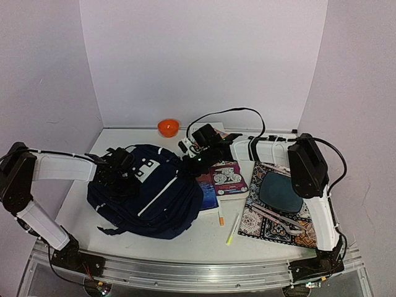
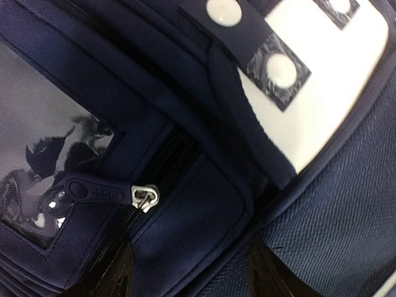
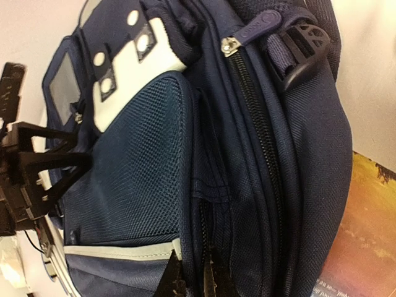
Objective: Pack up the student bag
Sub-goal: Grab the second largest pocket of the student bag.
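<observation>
1. The student bag (image 1: 145,201) lies flat on the bench (image 1: 185,244), left of centre. Your two arms meet over it, and the books (image 1: 228,178) lie just beside its right edge.
2. Your left end effector (image 2: 192,281) is spread wide and sits low over the front pocket. In its wrist view, the small zip pull (image 2: 102,193) lies up and to the left of the tips.
3. Your right end effector (image 3: 190,281) is narrow, with its tips nearly together at a side seam. You cannot tell from these views whether they pinch any cloth.
4. Both zips on show look closed, so the step in hand is most likely opening the bag. The main zip pull (image 3: 247,36) sits up by the strap buckle, well apart from your right tips.
5. Pick one pull and centre its tab between the tips before you close, so that you grip the tab and not the fabric around it.
6. Use the other arm to pin the cloth behind the slider, or the soft bag will probably drag along with the pull.
7. Draw along the line of the teeth and follow the curve. Pulling upward or sideways is likely to jam the slider.
8. Keep the stroke slow near the right edge, because a sliding bag could shove the books.
</observation>
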{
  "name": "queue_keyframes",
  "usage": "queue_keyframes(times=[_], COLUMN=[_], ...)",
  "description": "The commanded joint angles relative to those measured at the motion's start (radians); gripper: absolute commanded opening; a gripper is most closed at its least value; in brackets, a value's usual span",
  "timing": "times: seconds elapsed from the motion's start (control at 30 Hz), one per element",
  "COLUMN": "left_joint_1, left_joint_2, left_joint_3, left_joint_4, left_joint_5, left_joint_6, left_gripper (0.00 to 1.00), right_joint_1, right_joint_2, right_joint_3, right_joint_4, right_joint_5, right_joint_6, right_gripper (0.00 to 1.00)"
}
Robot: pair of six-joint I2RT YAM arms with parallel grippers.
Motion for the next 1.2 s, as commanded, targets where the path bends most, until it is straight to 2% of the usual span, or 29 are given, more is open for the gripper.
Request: queue_keyframes(times=[0.0,0.2,0.47,0.67,0.87,1.0,1.17], left_joint_1=[0.05,0.068,-0.016,-0.203,-0.406,-0.487,-0.549], left_joint_2=[0.117,0.134,-0.112,-0.208,-0.169,-0.123,-0.093], left_joint_3=[0.15,0.279,0.166,0.106,0.095,0.093,0.09], left_joint_4=[0.098,0.091,-0.016,-0.094,-0.099,-0.101,-0.115], left_joint_5=[-0.042,0.01,0.028,0.015,-0.065,-0.102,-0.128], left_joint_6=[0.134,0.157,0.007,-0.113,-0.206,-0.262,-0.323], left_gripper=[0.63,0.63,0.65,0.57,0.47,0.42,0.28], right_joint_1=[0.022,0.023,0.039,0.039,0.039,0.039,0.039], right_joint_2=[-0.139,-0.178,-0.168,-0.154,-0.142,-0.133,-0.133], right_joint_3=[-0.097,-0.183,-0.195,-0.18,-0.167,-0.163,-0.172], right_joint_4=[0.132,0.254,0.312,0.322,0.329,0.329,0.329], right_joint_5=[-0.064,0.03,0.1,0.121,0.13,0.125,0.12], right_joint_6=[0.093,0.227,0.287,0.299,0.308,0.313,0.313], right_gripper=[0.0,0.0,0.0,0.0,0.0,0.0,0.0])
